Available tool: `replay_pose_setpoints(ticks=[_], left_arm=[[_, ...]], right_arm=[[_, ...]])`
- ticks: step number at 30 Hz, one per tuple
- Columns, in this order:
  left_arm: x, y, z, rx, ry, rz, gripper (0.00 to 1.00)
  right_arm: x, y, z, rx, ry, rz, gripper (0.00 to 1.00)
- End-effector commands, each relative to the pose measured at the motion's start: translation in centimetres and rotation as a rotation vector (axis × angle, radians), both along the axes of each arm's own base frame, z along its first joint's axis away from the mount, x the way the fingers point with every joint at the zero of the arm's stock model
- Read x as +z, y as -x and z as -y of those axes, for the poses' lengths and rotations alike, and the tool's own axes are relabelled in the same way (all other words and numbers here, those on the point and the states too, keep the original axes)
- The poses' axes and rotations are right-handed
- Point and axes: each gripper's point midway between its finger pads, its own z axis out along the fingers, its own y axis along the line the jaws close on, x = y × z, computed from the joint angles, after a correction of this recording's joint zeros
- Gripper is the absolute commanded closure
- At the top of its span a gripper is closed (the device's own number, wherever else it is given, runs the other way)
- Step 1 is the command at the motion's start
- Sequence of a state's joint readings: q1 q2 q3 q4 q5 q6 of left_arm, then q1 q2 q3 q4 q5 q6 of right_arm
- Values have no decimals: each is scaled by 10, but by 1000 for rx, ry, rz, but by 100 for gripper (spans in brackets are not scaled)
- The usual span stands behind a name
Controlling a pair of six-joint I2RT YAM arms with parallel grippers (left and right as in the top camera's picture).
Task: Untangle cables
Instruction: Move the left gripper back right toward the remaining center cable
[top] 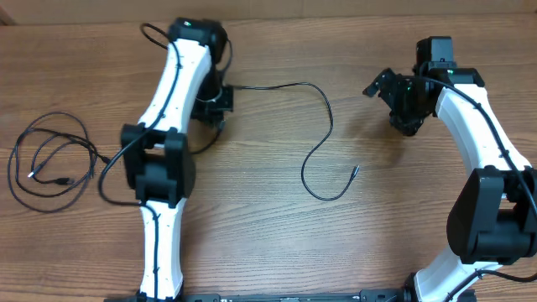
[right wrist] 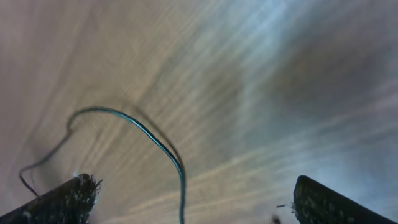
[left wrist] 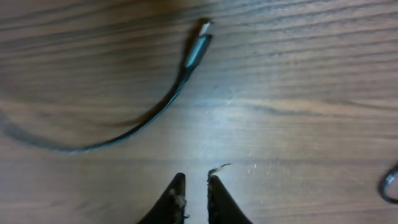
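The left gripper (left wrist: 196, 178) had its jaws drawn in to a thin slit, tips apart and nothing between them, hanging over the bare wooden table (top: 252, 235). A little ahead of those tips, and slightly to one side, lay the plug end (left wrist: 200, 45) of a thin black cable (left wrist: 155, 113). The cord bent away from the plug in a shallow arc toward the left edge of the view. Off at the edge of the left wrist view, a small curve of black cord showed; I could not tell which cable it belonged to.

The right gripper (right wrist: 193, 183) stood with its jaws spread wide and held nothing. A thin cord ran over the table well below them, nearer one finger than the other, then arched up and away in a hump.

From above, that winding cable (top: 323, 105) ran out from just beside the left gripper, swung across the space between the two grippers, looped back in an S and ended in a free tip (top: 356, 170). Farther off, well beyond the left arm, the coiled cable (top: 50, 159) lay apart in loose loops.
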State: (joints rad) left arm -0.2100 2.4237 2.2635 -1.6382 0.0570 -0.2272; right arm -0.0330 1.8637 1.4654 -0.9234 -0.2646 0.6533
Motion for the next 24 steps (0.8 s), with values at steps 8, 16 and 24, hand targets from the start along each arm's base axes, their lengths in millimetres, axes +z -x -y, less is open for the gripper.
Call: replay_pose_setpoints(ticks=[8, 16, 24], left_arm=[[-69, -8, 1, -93, 16, -71, 78], [-64, -1, 1, -126, 39, -104, 88], [-29, -22, 3, -130, 54, 17, 90]], right_arm=[[-5, 19, 12, -20, 68, -77, 0], [-7, 19, 12, -20, 68, -79, 0], [-2, 1, 12, -23, 69, -1, 0]])
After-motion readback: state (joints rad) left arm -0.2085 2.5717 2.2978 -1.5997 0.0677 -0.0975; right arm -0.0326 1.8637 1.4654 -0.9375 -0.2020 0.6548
